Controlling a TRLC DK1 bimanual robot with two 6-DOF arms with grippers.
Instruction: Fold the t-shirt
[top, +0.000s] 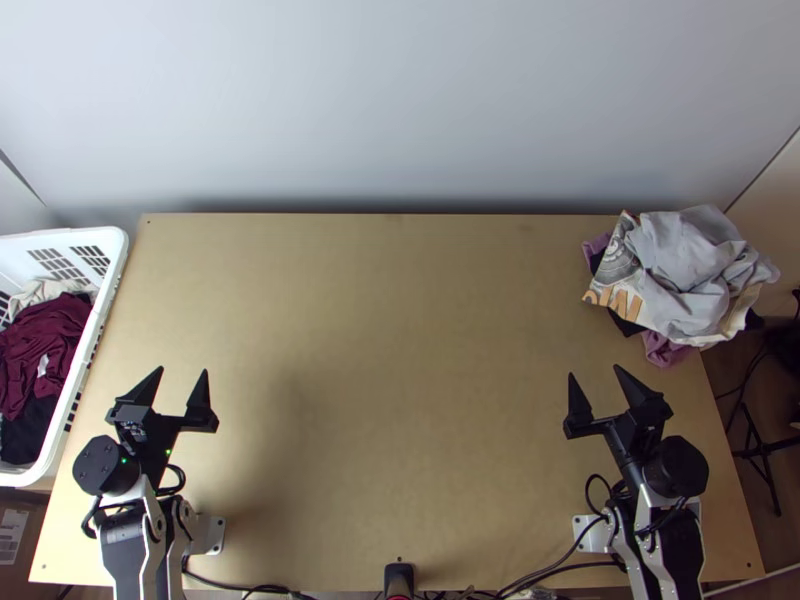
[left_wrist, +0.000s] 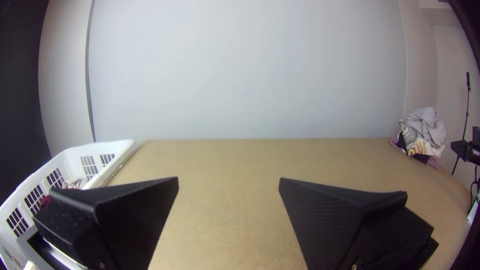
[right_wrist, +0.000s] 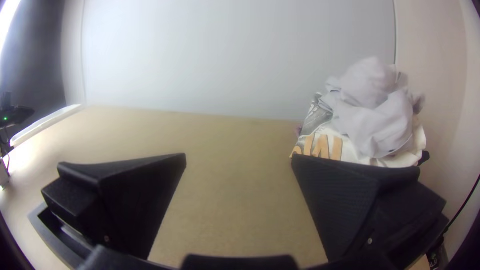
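Note:
A bunched heap of cloth (top: 690, 270), light grey over a white printed piece with purple and black beneath, lies at the table's far right corner. Whether the t-shirt is in it I cannot tell. My left gripper (top: 182, 378) stands open over the table's left side, near its own base, far from the heap; its fingers are wide apart at the left gripper (left_wrist: 228, 179) in the left wrist view. My right gripper (top: 593, 372), nearer the heap and on its near side, is open too, with nothing between the fingers of the right gripper (right_wrist: 239, 156) in the right wrist view.
At the table's left edge is a white basket (top: 115, 262) holding dark red, black and whitish clothes (top: 45, 335). Bare wood of the table (top: 390, 360) stretches between the arms. Cables and a small black device (top: 398, 578) lie along the near edge.

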